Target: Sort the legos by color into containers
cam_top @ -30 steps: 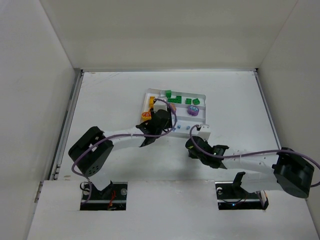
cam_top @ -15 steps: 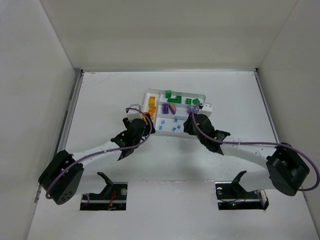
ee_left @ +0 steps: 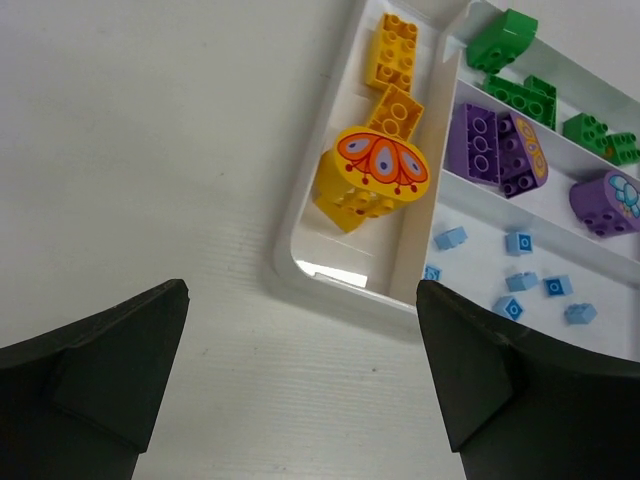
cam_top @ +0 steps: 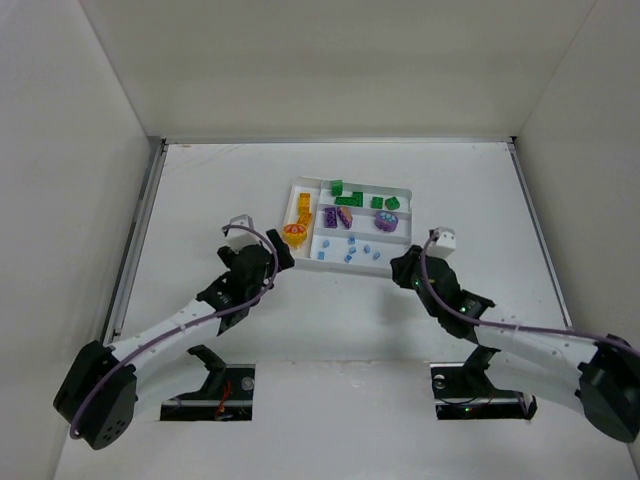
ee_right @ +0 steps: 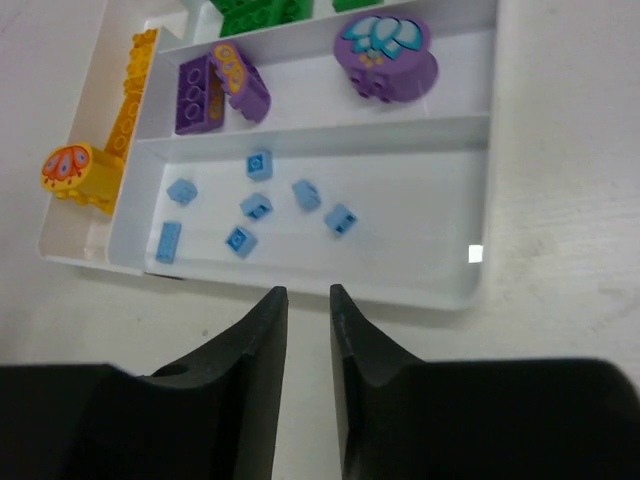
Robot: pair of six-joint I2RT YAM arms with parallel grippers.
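The white tray point(cam_top: 404, 190) holds the legos in its compartments. Yellow and orange bricks point(ee_left: 372, 178) fill the left strip, green ones point(ee_left: 520, 95) the far row, and purple ones point(ee_left: 495, 150) the middle row. Several tiny light blue bricks point(ee_right: 257, 205) lie in the near compartment. A round purple brick point(ee_right: 385, 55) sits at the right of the purple row. My left gripper point(ee_left: 300, 290) hangs wide open and empty just short of the tray's near left corner point(ee_left: 330, 290). Shut and holding nothing, my right gripper point(ee_right: 306, 295) is at the tray's near rim point(ee_right: 400, 295).
White walls enclose the table on three sides, with a metal rail point(cam_top: 135, 240) along the left edge. Both arm bases sit in cutouts at the near edge point(cam_top: 210, 385). Bare tabletop lies around the tray.
The left arm drew back from over the tray toward the left, and the right arm moved toward the tray's near rim. The left jaws opened wide. The right jaws parted and shut again, empty.
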